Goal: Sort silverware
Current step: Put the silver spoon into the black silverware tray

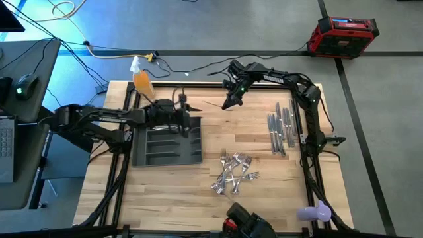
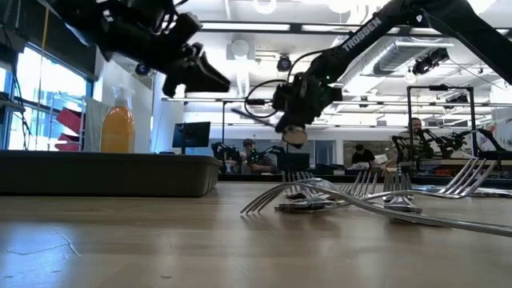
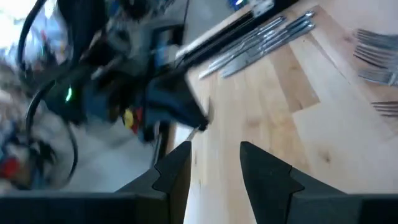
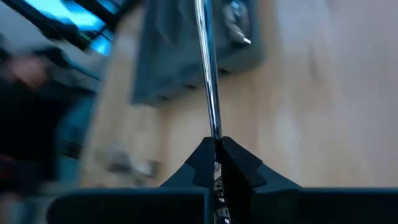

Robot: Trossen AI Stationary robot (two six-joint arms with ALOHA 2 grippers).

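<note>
Over the wooden table (image 1: 264, 205), the TROSSEN-lettered arm's right claw (image 4: 216, 148) pinches a knife (image 4: 208, 74).

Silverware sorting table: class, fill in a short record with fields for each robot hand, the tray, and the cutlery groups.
right hand: shut on a thin silver utensil, raised over the far middle of the table
left hand: open, empty, above the grey tray
forks: loose pile, near middle of the table
knives: laid side by side, right side of the table
orange bottle: standing beyond the tray
</note>
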